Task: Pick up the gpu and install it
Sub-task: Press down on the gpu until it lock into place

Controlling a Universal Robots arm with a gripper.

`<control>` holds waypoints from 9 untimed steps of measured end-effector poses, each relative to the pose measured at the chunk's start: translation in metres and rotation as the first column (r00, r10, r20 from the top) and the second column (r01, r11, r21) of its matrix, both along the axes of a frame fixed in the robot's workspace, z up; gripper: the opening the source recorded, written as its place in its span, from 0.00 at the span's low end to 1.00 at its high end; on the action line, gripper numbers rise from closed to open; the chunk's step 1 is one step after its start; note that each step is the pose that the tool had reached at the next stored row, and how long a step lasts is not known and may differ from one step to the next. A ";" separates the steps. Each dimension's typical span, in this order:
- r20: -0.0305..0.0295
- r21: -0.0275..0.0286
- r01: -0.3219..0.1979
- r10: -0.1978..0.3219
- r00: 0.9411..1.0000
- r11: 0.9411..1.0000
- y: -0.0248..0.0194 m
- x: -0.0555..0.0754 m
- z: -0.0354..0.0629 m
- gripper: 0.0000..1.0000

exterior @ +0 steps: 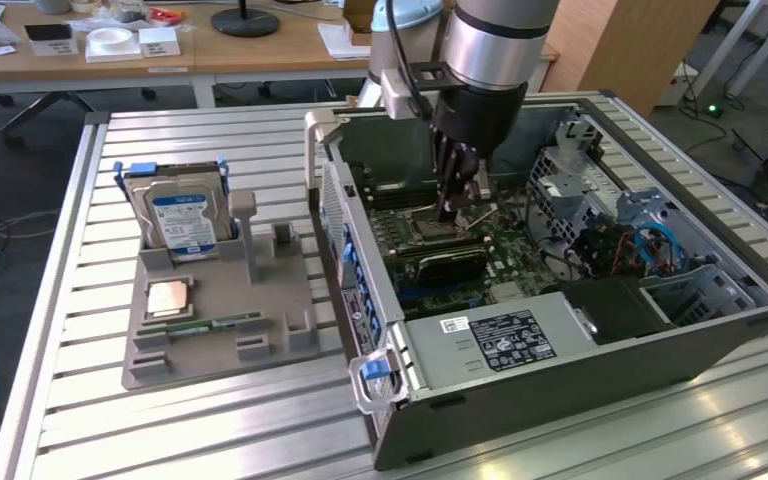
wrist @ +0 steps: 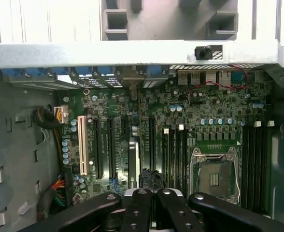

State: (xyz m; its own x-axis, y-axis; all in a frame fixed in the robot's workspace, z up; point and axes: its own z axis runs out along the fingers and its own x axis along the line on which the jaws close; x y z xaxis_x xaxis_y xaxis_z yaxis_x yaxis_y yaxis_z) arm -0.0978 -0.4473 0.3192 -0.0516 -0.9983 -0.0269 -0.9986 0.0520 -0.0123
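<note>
The fingers [exterior: 456,205] are drawn tight together, with no gap showing between them. They point straight down into the open computer case [exterior: 584,345], just above centre in the exterior view. In the wrist view the fingers [wrist: 151,205] meet directly over the row of expansion slots [wrist: 106,147]. That lineup suits a card that has to go into its slot square and upright.

The gpu [exterior: 444,262] shows as a dark, thin card standing on edge on the motherboard [exterior: 518,250], just below the fingertips in the exterior view. From the wrist it appears edge-on [wrist: 134,162], between the long black slots. It looks seated, or nearly so. Whether the fingertips touch its upper edge I cannot tell.

The case lies on its side with the panel off, so the board faces up and can be reached from above. On the slatted surface [exterior: 157,430], at the exterior view's left, a grey holder [exterior: 271,340] keeps the hard drive [exterior: 184,218] upright and the RAM stick [exterior: 204,325] on its long edge.
</note>
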 end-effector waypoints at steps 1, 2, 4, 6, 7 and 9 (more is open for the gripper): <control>0.000 0.000 0.000 0.000 1.000 1.000 0.0001 0.000 -0.0018 0.11; 0.000 0.000 0.000 0.000 1.000 1.000 0.0002 0.000 -0.0037 0.11; 0.000 0.000 0.000 0.000 1.000 1.000 0.0003 0.000 -0.0054 0.11; 0.000 0.000 0.000 0.000 1.000 1.000 0.0003 0.000 -0.0054 0.11; 0.000 0.000 0.000 0.000 1.000 1.000 0.0003 0.000 -0.0054 0.11; 0.000 0.000 0.000 0.000 1.000 1.000 0.0003 0.000 -0.0062 0.11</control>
